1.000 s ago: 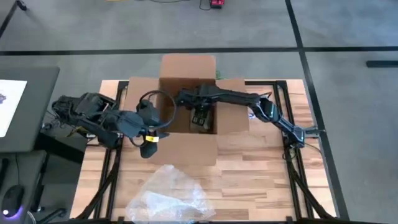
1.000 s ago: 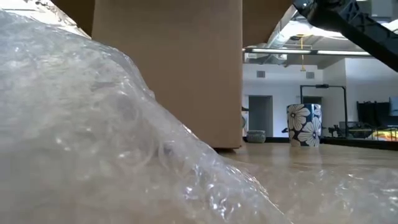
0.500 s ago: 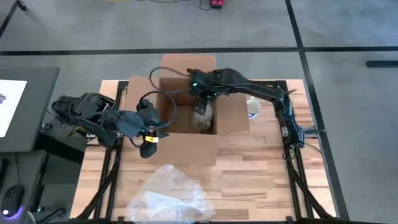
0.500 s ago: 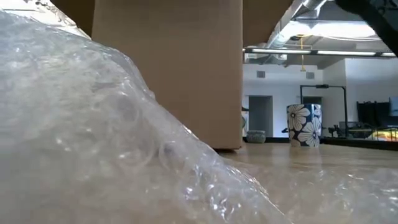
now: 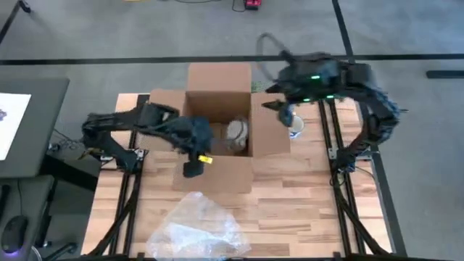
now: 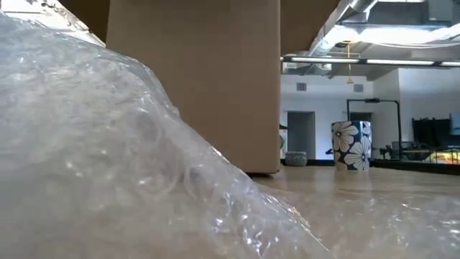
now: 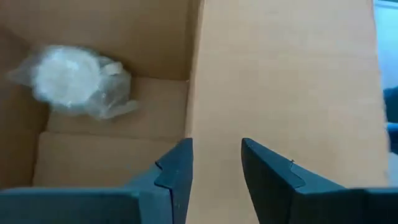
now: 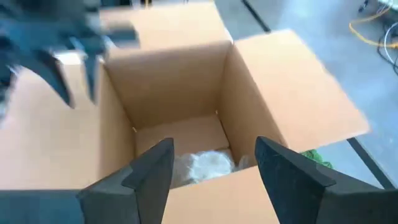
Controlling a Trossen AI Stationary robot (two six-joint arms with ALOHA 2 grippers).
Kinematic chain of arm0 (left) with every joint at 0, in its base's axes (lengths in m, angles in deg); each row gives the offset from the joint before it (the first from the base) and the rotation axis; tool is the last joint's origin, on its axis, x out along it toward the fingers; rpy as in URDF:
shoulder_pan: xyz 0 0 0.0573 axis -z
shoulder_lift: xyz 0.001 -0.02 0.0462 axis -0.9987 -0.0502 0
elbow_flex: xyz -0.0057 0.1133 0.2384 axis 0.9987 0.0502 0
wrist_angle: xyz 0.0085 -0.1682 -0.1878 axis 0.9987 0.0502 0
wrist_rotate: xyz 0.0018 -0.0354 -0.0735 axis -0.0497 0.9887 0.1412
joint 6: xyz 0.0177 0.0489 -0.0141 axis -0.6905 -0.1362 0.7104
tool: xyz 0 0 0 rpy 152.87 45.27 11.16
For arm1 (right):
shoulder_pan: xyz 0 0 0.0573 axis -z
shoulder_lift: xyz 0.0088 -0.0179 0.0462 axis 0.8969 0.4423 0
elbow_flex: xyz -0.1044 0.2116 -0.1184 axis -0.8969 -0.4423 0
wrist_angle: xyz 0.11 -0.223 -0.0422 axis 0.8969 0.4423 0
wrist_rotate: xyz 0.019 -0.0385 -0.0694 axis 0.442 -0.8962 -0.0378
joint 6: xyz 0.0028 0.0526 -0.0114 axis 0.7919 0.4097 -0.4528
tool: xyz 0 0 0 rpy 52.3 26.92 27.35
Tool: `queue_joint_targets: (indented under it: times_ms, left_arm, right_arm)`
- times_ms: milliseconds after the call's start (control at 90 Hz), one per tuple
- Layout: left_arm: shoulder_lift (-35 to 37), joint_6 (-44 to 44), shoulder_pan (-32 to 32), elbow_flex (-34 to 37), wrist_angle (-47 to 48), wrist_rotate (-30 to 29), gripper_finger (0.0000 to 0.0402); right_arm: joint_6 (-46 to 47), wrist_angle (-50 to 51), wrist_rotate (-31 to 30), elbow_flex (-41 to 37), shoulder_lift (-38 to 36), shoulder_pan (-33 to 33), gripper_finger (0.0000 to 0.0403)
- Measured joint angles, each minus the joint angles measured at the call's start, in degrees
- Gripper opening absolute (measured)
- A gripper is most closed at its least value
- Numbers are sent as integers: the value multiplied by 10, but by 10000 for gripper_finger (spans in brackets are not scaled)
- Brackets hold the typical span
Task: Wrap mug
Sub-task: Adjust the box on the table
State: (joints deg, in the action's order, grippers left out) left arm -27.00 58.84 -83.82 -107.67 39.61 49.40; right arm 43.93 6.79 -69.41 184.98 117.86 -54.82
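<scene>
An open cardboard box (image 5: 220,119) is sitting on the wooden table (image 5: 304,210), its flaps folded outward. Inside it, toward the right wall, a bubble-wrapped bundle (image 5: 236,133) is lying on the box floor — presumably the wrapped mug, though the wrap is hiding what is inside. The same bundle is showing in the left wrist view (image 7: 74,81) as a pale, crinkled lump against the box's inner wall, and in the right wrist view (image 8: 202,167) at the bottom of the box.

The left gripper (image 5: 194,161) is hanging over the box's near flap, at the near left corner of the opening. Its two dark fingers (image 7: 177,171) are standing slightly parted with nothing between them, straddling the fold line of the flap as seen from the wrist.

The right gripper (image 5: 279,110) is hovering high above the box's right flap, its fingers (image 8: 283,171) spread wide and holding nothing. Just beside that flap, on the table, a blue-and-white floral mug (image 5: 296,125) is standing upright; the low view is showing it (image 6: 351,144) beyond the box's corner.

A loose sheet of bubble wrap (image 5: 197,228) is lying crumpled near the table's front edge — in the low view it is filling most of the foreground (image 6: 108,158).
</scene>
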Motion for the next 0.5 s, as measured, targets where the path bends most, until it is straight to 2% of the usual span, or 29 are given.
queue_joint_targets:
  times_ms: [189, 367, 500]
  left_arm:
    - [-42, -63, -39, 0, 2, 85, 116]
    - [-82, -102, -41, -1, 34, 74, 117]
    - [-97, -98, -37, -1, 38, 65, 117]
  right_arm:
    - [18, 16, 0, 0, -38, -11, 208]
    - [18, 28, 0, 0, -44, -26, 201]
    - [9, 43, 0, -1, -37, -35, 195]
